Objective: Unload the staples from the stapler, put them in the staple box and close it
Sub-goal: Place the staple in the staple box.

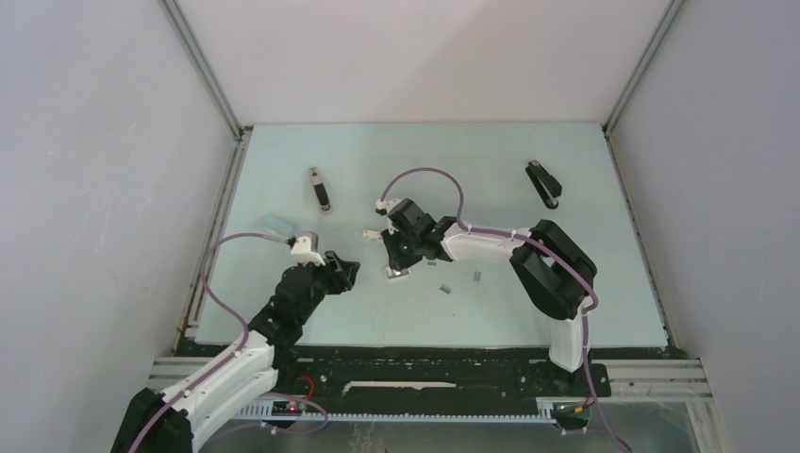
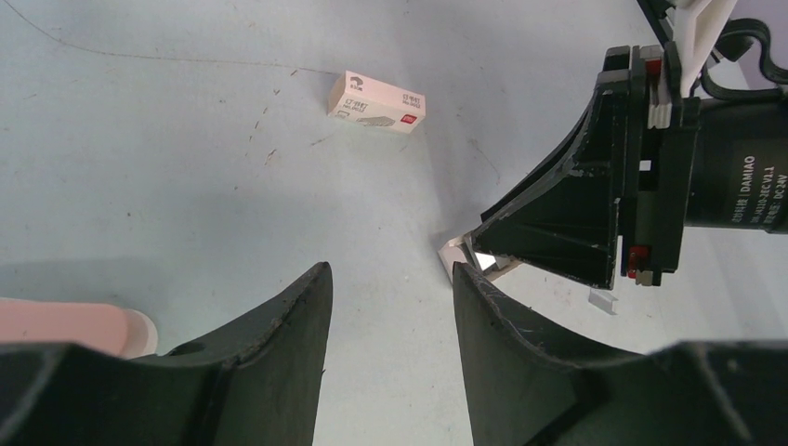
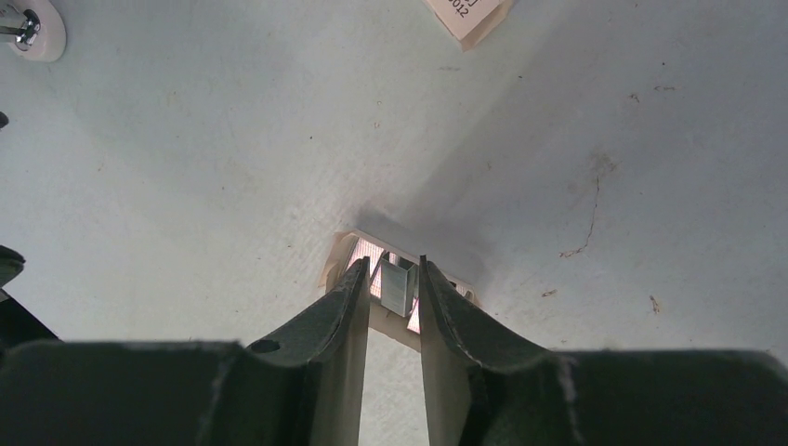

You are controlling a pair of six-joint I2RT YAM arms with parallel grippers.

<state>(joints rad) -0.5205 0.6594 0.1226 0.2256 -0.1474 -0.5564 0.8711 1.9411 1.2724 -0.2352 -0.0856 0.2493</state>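
The stapler (image 1: 321,190), black with a silver top arm, lies at the back left of the mat, away from both grippers. My right gripper (image 1: 394,264) (image 3: 393,262) points down over a small open cardboard tray (image 3: 346,253). Its jaws are slightly apart, with a short strip of staples (image 3: 398,286) standing between the tips and a narrow gap on the strip's left. More staples (image 1: 443,287) (image 1: 477,276) lie loose on the mat to the right. My left gripper (image 1: 351,269) (image 2: 390,271) hovers just left of the tray (image 2: 459,253), open and holding nothing.
A second, all-black stapler (image 1: 544,182) lies at the back right. A white and pink staple box (image 2: 376,102) rests on the mat ahead of my left gripper. One small strip (image 2: 602,301) lies beneath the right wrist. The enclosure's walls border the mat.
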